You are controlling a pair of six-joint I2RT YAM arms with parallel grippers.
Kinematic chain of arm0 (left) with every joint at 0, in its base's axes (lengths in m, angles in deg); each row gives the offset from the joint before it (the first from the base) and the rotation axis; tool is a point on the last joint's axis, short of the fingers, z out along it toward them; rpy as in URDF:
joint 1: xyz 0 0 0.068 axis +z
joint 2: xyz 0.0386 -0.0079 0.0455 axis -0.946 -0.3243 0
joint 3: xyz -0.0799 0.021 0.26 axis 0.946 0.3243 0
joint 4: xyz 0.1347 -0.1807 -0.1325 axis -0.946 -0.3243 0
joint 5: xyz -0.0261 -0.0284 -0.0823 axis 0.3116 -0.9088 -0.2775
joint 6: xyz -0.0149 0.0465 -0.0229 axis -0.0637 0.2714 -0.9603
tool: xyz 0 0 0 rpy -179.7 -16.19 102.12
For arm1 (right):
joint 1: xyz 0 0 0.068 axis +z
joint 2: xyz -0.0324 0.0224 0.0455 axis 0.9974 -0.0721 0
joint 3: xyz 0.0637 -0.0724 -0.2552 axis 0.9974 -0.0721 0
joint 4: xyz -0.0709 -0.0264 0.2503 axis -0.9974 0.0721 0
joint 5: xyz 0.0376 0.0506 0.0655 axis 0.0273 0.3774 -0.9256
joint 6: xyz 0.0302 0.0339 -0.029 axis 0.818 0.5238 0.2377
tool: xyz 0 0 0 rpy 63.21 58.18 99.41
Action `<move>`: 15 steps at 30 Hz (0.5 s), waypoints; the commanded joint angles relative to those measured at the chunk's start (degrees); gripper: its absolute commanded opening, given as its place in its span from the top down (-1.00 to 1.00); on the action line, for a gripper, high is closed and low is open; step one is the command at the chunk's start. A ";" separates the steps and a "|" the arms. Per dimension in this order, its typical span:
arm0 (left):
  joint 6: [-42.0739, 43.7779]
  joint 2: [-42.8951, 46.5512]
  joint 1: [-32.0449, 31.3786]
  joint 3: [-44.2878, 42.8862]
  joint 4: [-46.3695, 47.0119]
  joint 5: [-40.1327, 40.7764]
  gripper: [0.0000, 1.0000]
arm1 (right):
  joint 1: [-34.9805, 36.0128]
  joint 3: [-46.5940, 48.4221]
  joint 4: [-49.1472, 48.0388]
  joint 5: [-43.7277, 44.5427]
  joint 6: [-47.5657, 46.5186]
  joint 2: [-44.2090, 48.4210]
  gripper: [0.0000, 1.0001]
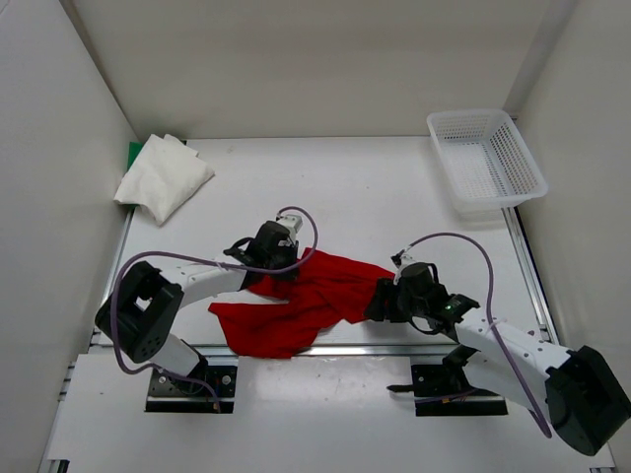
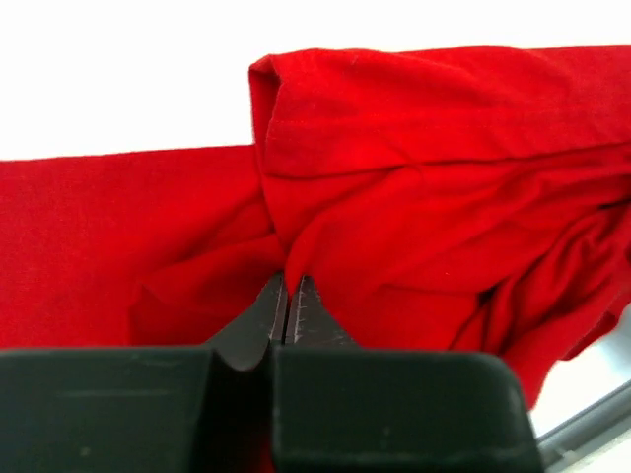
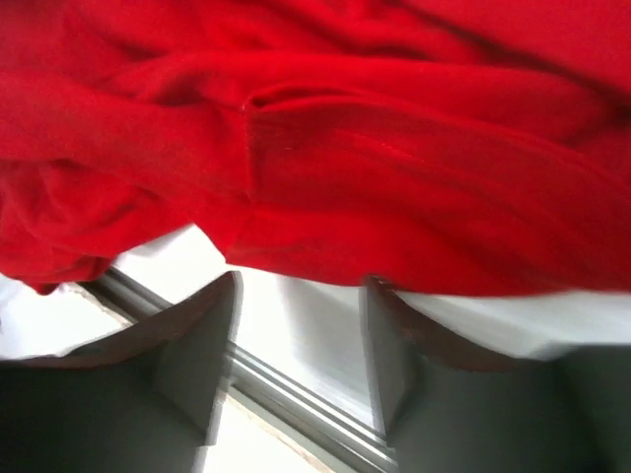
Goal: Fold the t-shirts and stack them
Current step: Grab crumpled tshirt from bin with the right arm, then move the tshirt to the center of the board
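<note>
The crumpled bright red cloth t-shirt (image 1: 296,301) is laid near the front edge of the white table (image 1: 375,187). A fold of it is pinched tight by the left gripper (image 2: 288,294). The right gripper (image 3: 301,288) is held with its fingers apart, just beside the hem.

On the table (image 1: 375,187), the near t-shirt (image 1: 296,305) lies by the front edge between the left gripper (image 1: 276,279), at its rear left, and the right gripper (image 1: 376,301), at its right end; far left, the upper t-shirt (image 1: 163,177) lies on the lower t-shirt (image 1: 134,151); far right sits the mesh basket (image 1: 473,115).
</note>
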 commanded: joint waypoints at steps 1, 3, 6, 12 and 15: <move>-2.12 2.78 -0.19 -2.54 2.44 -2.12 1.00 | 1.58 0.17 -5.25 0.67 0.60 -3.98 0.06; -2.30 4.53 -0.19 -3.33 2.97 -2.21 1.00 | -0.25 0.43 -6.14 0.24 -0.01 -6.36 0.28; -3.18 6.91 0.33 -5.96 2.54 -4.23 1.00 | -4.47 1.56 -9.29 -0.47 -1.24 -8.92 0.93; -3.89 12.01 1.39 -10.27 -0.01 -6.61 1.00 | -8.70 10.51 -11.86 1.73 -4.93 -11.38 1.00; -3.80 15.16 1.83 -14.65 -3.26 -7.57 1.00 | -8.70 15.28 -10.89 3.04 -7.56 -11.64 0.99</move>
